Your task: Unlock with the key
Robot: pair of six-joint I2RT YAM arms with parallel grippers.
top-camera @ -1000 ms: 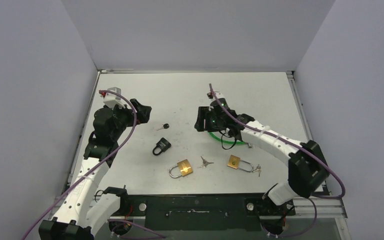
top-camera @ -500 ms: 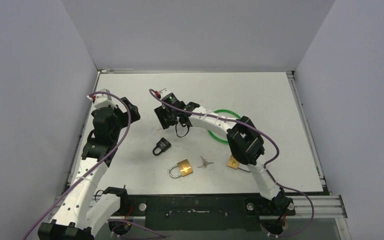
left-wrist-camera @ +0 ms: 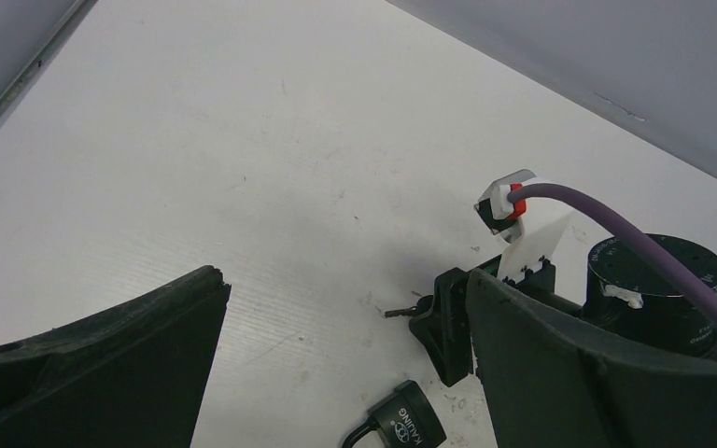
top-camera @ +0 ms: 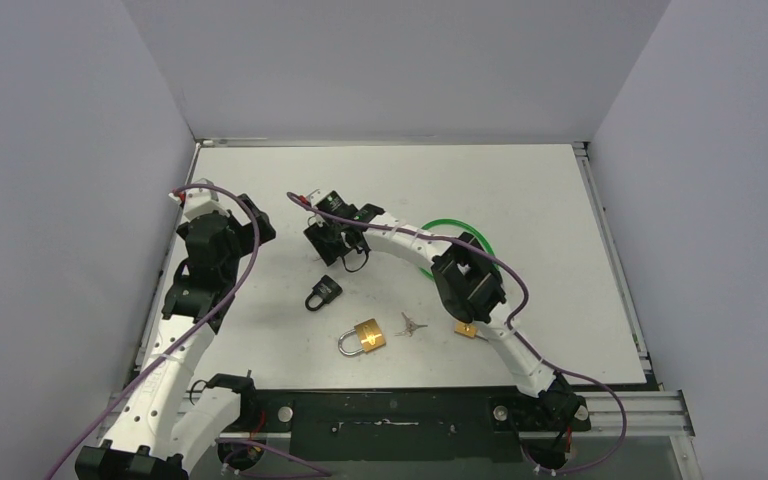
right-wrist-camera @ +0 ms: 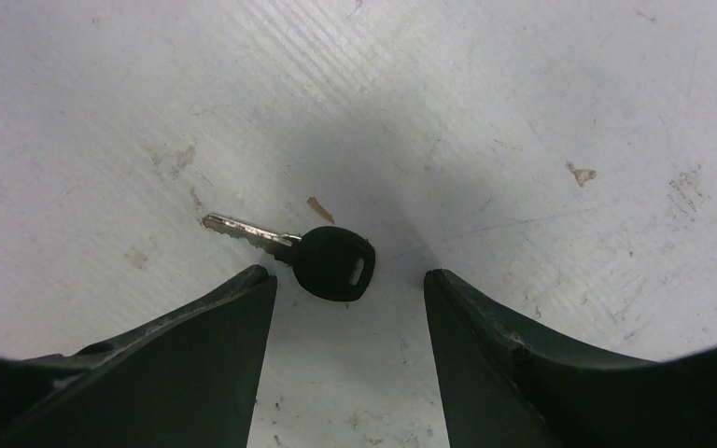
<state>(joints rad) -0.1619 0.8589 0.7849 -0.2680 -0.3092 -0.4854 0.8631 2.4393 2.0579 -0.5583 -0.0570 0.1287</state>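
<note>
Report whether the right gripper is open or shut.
Open: its fingers stand apart, the black-headed key lying flat on the table between them.

white "KAIJING" lettering on the black padlock (left-wrist-camera: 400, 427), motor (left-wrist-camera: 658, 280) label too small to read

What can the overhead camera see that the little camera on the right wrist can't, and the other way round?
Only the overhead view shows the left gripper, the black padlock, the brass padlock, the loose keys and the green ring. Only the right wrist view shows the black-headed key clearly, lying flat between the open fingers; from above, the right gripper largely hides it. Both show the right gripper and the white table.
</note>
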